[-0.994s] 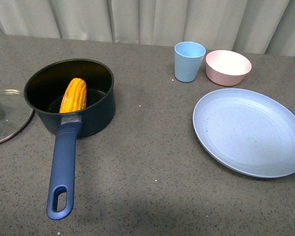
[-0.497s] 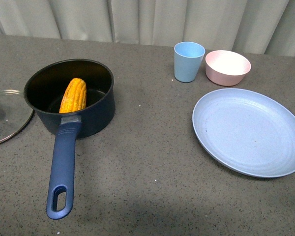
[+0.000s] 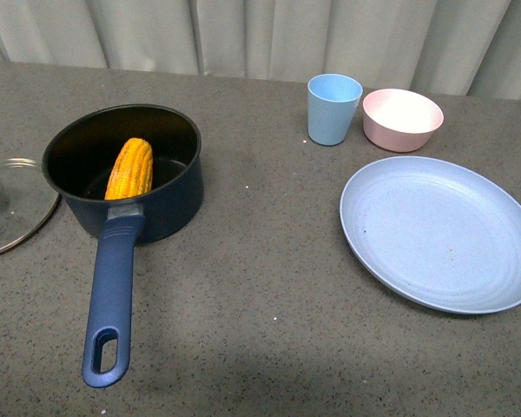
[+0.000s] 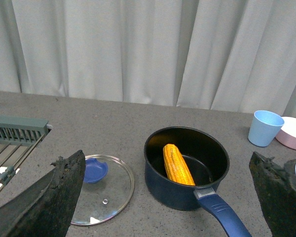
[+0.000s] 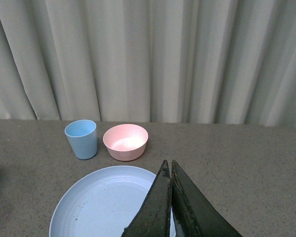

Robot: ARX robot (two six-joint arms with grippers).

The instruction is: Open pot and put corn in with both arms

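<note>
The dark navy pot stands uncovered at the table's left, its long blue handle pointing toward the near edge. The yellow corn leans inside it against the far wall. The glass lid with its blue knob lies flat on the table just left of the pot. Neither arm shows in the front view. In the left wrist view my left gripper is open and empty, raised well back from the pot, corn and lid. My right gripper is shut on nothing, raised short of the blue plate.
A large light blue plate lies at the right, with a blue cup and a pink bowl behind it. A grey dish rack stands left of the lid. A pale curtain hangs behind the table.
</note>
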